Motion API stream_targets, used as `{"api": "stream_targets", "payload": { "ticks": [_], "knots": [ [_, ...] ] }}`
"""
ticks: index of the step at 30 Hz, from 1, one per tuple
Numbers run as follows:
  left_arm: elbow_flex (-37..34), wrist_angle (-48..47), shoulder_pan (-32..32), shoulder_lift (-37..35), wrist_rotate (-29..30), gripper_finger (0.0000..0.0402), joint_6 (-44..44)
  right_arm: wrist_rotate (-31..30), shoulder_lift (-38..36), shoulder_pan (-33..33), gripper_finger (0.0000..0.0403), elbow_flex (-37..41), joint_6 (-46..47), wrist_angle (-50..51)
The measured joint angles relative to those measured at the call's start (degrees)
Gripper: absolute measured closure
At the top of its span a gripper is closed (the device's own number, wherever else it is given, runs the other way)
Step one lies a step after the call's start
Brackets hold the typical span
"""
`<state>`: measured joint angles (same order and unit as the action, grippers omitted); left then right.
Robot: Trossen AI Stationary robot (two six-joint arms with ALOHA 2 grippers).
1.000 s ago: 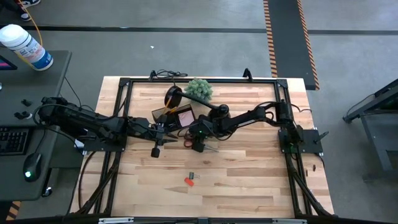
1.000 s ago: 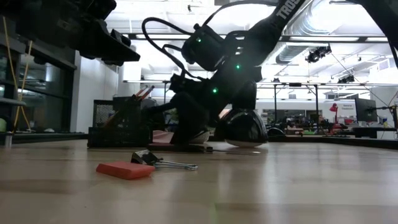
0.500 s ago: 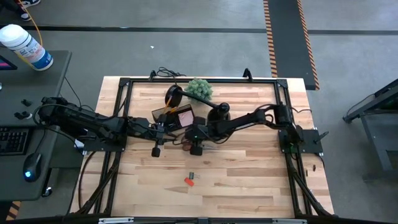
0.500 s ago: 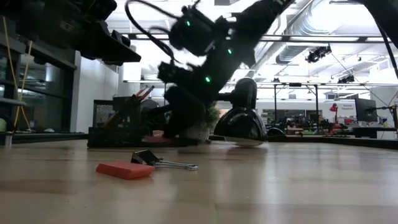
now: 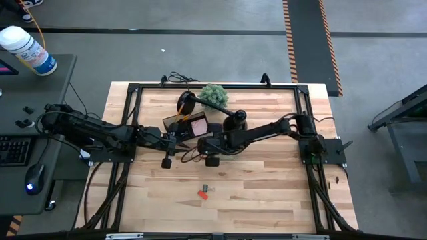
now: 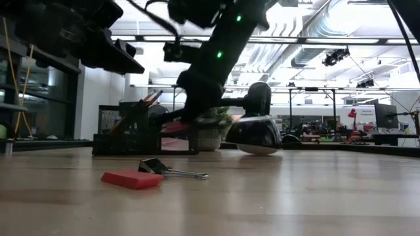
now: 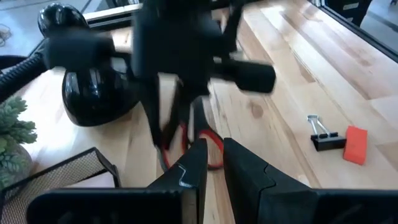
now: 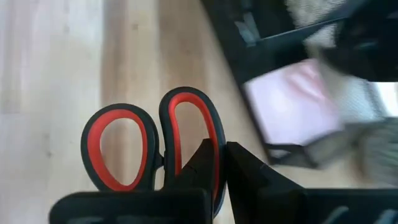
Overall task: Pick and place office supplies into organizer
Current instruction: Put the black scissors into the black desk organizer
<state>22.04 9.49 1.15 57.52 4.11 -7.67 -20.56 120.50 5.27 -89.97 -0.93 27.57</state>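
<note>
My right gripper [image 5: 205, 145] is shut on the scissors [image 8: 149, 146], which have red loops with dark rims. It holds them above the table, just on the near right of the organizer [image 5: 181, 125]. The organizer is a dark mesh box with pencils [image 6: 153, 98] sticking out and a pink pad [image 5: 198, 125] inside. The scissors also show in the left wrist view [image 7: 202, 144]. My left gripper [image 5: 172, 142] hovers slightly open and empty at the organizer's near side. A flat red block [image 6: 131, 178] and a binder clip [image 6: 167, 170] lie on the table near the front. My right gripper pinches the side of one handle loop [image 8: 214, 134] between its two fingers. The fingers slant down from the table's right. The scissors are lifted clear of the table, and the gripper hides the blades.
A black lamp with a round base [image 5: 237, 121] stands right of the organizer. A green fuzzy plant [image 5: 213, 95] stands behind it. The lamp's base also shows in the low view [image 6: 256, 134]. Bare wood lies toward the table's near and right edges.
My right gripper has risen. The scissors have come off the table with it.
</note>
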Motion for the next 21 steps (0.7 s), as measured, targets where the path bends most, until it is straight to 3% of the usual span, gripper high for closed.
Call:
{"api": "stream_targets", "payload": {
  "ticks": [4, 10, 15, 21],
  "knots": [
    [0.0, -0.5, 0.0, 0.0, 0.3, 0.036, 0.4, -6.3, -4.1, 1.2, 0.039, -0.1, 1.8, 4.1],
    [0.0, 1.3, 0.0, 0.0, 6.7, 0.036, 2.0, -21.1, -10.1, 4.1, 0.039, -0.1, 3.6, 6.3],
    [0.0, 7.8, 0.0, 0.0, 8.6, 0.036, 2.6, -33.6, -11.2, 6.2, 0.039, -0.1, -0.7, 3.0],
    [0.0, 11.4, 0.0, 0.0, 10.9, 0.036, 3.7, -43.4, -11.2, 7.7, 0.039, -0.1, -8.4, -2.9]
  ]
}}
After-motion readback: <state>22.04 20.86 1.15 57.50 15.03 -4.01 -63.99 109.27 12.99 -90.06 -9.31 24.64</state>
